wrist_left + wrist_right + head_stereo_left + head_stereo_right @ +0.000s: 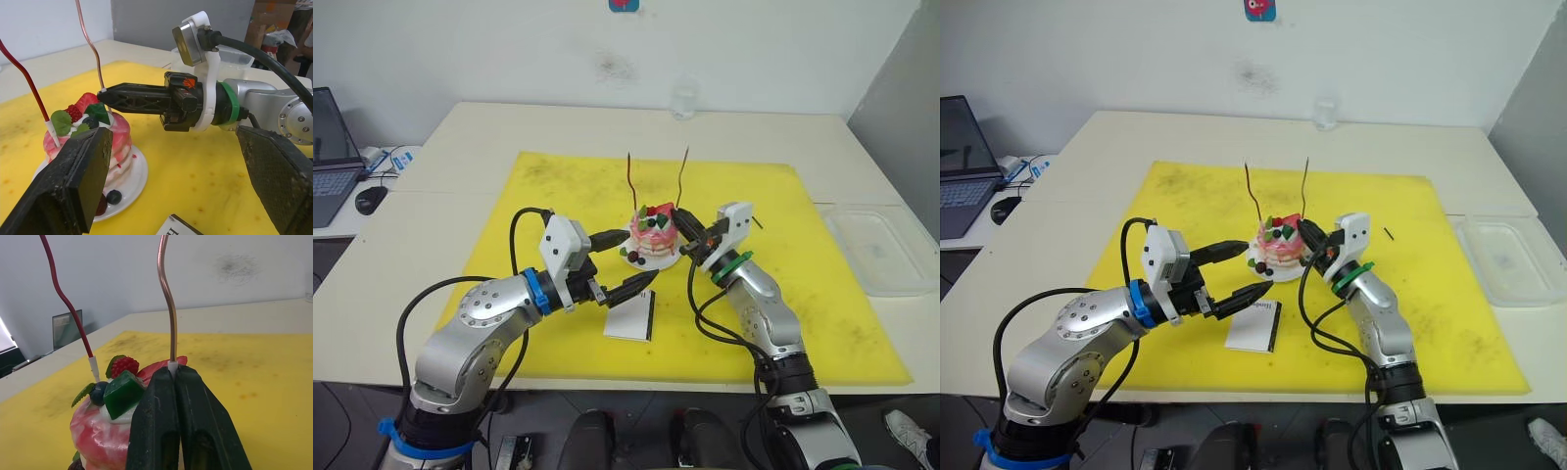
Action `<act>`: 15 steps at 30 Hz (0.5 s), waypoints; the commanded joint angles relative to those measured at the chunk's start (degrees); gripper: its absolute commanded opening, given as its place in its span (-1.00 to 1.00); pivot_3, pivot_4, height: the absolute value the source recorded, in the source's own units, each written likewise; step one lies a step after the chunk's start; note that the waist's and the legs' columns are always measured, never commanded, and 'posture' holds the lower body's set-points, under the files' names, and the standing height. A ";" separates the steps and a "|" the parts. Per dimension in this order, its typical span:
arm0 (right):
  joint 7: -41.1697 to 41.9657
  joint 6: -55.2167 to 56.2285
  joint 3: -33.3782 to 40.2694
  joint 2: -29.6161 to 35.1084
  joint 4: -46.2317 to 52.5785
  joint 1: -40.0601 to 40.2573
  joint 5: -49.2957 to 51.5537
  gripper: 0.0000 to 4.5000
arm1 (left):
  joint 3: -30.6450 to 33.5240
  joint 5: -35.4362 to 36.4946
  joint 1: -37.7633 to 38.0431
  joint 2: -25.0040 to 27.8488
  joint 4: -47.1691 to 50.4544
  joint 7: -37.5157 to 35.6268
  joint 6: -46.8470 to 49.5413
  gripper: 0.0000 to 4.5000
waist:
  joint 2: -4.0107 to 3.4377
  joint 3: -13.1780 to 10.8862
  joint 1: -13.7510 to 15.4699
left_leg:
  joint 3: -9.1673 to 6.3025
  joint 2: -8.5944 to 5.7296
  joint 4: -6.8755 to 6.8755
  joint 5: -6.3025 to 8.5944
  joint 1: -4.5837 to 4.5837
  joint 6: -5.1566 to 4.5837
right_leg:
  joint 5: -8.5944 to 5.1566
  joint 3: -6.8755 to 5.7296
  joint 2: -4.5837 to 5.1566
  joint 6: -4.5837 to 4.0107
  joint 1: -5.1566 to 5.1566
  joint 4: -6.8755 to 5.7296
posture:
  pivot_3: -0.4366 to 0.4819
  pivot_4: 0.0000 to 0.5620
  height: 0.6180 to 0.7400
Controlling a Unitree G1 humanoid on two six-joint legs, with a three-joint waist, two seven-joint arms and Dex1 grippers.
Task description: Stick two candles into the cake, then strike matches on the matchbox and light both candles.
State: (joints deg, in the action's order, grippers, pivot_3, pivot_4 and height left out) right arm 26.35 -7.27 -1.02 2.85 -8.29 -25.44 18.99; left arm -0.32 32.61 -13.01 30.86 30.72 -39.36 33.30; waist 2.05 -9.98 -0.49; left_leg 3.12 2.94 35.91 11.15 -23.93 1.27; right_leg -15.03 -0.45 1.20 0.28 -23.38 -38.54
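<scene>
The cake (652, 235) sits mid-way on a stained yellow mat (783, 294) over the pale tabletop (460, 137), both candles (168, 318) upright in it. The right gripper (172, 368) pinches the tan candle's base; the left gripper (625, 264) hangs released beside the cake, above the matchbox (630, 317). A white wall (509, 49) rises behind.

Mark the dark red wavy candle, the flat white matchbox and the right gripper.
dark red wavy candle (63, 298), right wrist view, mid-stem.
flat white matchbox (629, 319), left eye view, top face.
right gripper (105, 94), left wrist view, closed tips at the paler candle's base.

Glossy pink cake (93, 142); matt yellow mat (783, 294); metallic tan candle (168, 308)
</scene>
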 commanded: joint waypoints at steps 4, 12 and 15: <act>-0.43 0.27 1.02 0.20 2.58 1.25 0.66 -0.99 | 1.05 0.81 -0.29 0.39 2.02 0.31 -0.25 1.00 | 0.00 0.00 0.00 | 0.00 0.00 0.00 0.00 0.00 0.00 | 0.00 0.00 0.00 0.00 0.00 0.00 | -0.05 -0.47 1.00; 2.49 1.71 -0.74 0.73 7.39 4.18 0.90 -0.99 | 1.19 0.02 -0.27 0.33 1.02 0.71 -0.81 1.00 | 0.00 0.00 0.02 | -0.01 0.01 -0.04 0.00 0.00 0.00 | 0.00 -0.01 0.02 0.00 0.00 0.04 | -0.05 -0.47 1.00; 3.60 2.89 -1.10 1.29 7.57 4.67 0.18 -0.99 | 1.28 -0.04 -0.38 0.28 0.60 0.85 -0.95 1.00 | 0.00 0.00 0.03 | 0.01 0.01 -0.05 0.00 -0.01 0.00 | 0.00 -0.01 0.02 0.00 0.00 0.07 | -0.05 -0.47 1.00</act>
State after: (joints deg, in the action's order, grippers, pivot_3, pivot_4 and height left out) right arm 28.88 -6.25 -1.86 3.94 -3.36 -20.78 19.13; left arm -0.27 32.53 -13.01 30.99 30.73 -38.77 33.27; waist 2.05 -9.99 -0.46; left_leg 3.13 2.95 35.86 11.16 -23.93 1.27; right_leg -15.04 -0.46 1.22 0.28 -23.38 -38.47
